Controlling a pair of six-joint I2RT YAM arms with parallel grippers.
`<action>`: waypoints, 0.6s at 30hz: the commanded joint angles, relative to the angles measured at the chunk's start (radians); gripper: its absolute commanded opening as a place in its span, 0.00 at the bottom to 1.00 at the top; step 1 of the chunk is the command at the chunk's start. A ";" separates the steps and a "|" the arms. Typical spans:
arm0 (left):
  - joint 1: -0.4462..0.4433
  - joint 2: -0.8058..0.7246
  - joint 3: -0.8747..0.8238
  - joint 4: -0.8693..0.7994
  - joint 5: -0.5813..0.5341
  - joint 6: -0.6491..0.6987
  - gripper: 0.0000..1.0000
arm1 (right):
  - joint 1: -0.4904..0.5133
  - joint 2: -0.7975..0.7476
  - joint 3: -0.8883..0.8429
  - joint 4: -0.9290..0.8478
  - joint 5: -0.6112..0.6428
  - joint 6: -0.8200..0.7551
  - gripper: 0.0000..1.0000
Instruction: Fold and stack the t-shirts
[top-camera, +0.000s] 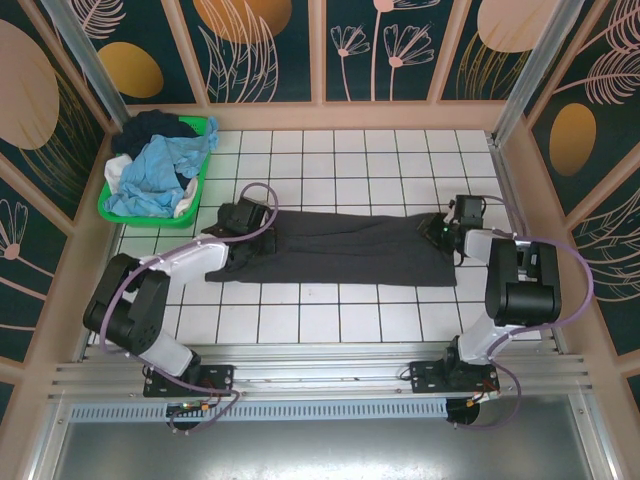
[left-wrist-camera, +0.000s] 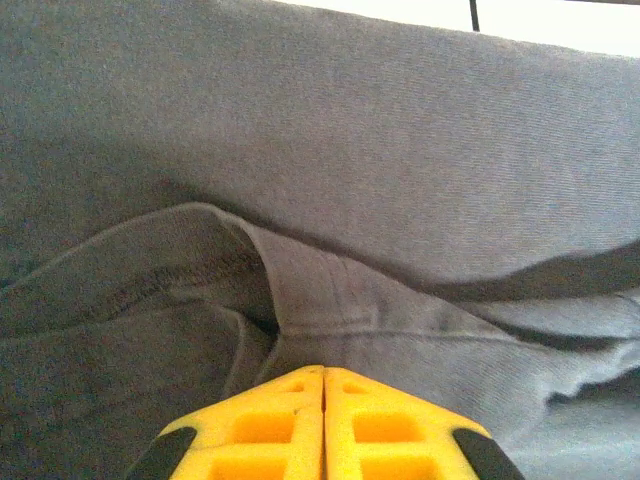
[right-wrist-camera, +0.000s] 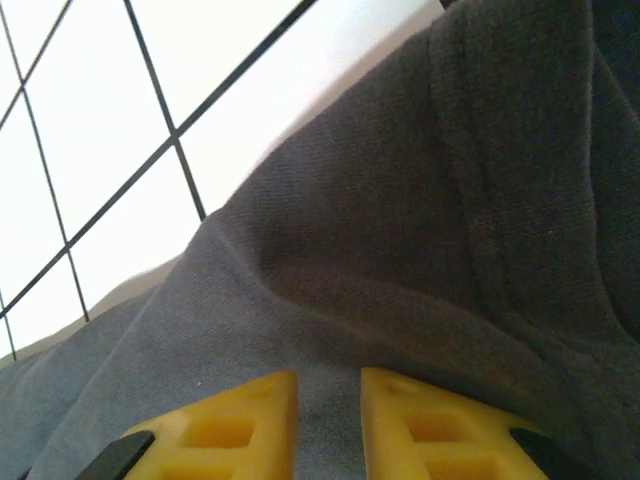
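The charcoal-grey t-shirt (top-camera: 330, 248) lies as a long folded band across the middle of the table. My left gripper (top-camera: 240, 226) sits on its left end. In the left wrist view the yellow fingers (left-wrist-camera: 270, 420) are pressed together, and the gripper (left-wrist-camera: 323, 372) rests against the grey cloth (left-wrist-camera: 330, 160). My right gripper (top-camera: 440, 232) is at the shirt's right end. In the right wrist view that gripper (right-wrist-camera: 328, 385) is partly open over grey cloth (right-wrist-camera: 400, 230), which fills the narrow gap between the fingers. Light blue (top-camera: 160, 170), dark navy (top-camera: 155, 128) and white (top-camera: 117, 172) t-shirts are heaped in the basket.
A bright green plastic basket (top-camera: 107, 208) stands at the back left corner of the white tiled table (top-camera: 340, 160). Patterned walls close in the back and both sides. A metal rail (top-camera: 320, 375) runs along the near edge by the arm bases.
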 joint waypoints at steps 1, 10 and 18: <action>-0.056 -0.089 0.017 -0.088 -0.092 -0.034 0.03 | -0.009 -0.046 -0.018 -0.008 -0.009 -0.022 0.24; -0.151 -0.227 -0.100 -0.083 -0.096 -0.190 0.02 | -0.017 -0.041 -0.040 0.012 -0.014 -0.022 0.24; -0.237 -0.271 -0.161 0.058 0.032 -0.244 0.12 | -0.017 -0.046 -0.047 0.011 -0.029 -0.015 0.24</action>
